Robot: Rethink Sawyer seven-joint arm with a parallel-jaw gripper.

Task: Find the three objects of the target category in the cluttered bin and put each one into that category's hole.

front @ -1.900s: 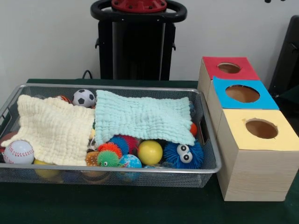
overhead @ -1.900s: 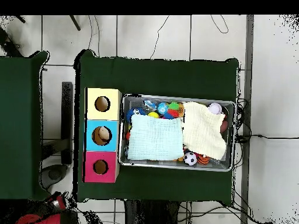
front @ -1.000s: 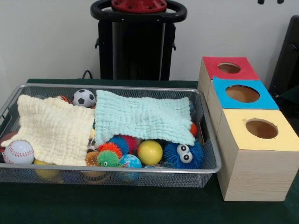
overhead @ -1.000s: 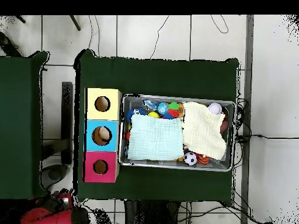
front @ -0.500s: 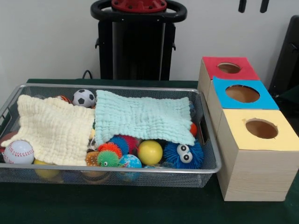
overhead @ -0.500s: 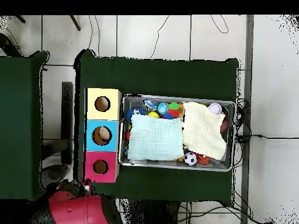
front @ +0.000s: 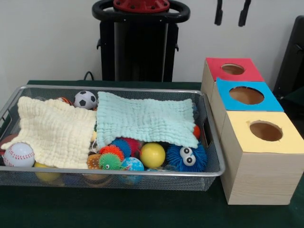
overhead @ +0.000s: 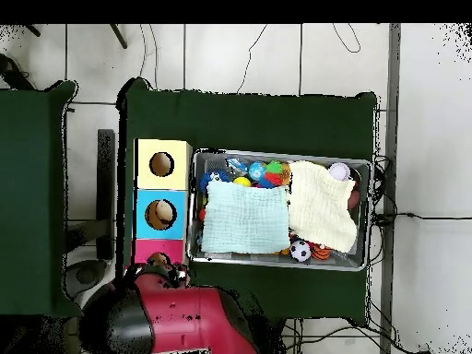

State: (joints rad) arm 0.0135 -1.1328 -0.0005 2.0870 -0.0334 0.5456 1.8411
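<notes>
Bin point(front: 211, 164): wire mesh, on the green table, just beside the boxes; balls lie under two cloths.
Boxes point(front: 256, 156): yellow, blue, red, one hole each.
Gripper point(front: 231, 13): fingers spread, high above the red box point(front: 232, 69).

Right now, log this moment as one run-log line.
gripper: jaws open, empty, above red-topped wooden box | pale green cloth, cream cloth: covering toys in wire mesh bin

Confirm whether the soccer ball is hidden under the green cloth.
No, the soccer ball sits uncovered at the bin's far edge, beside the green cloth.
</notes>
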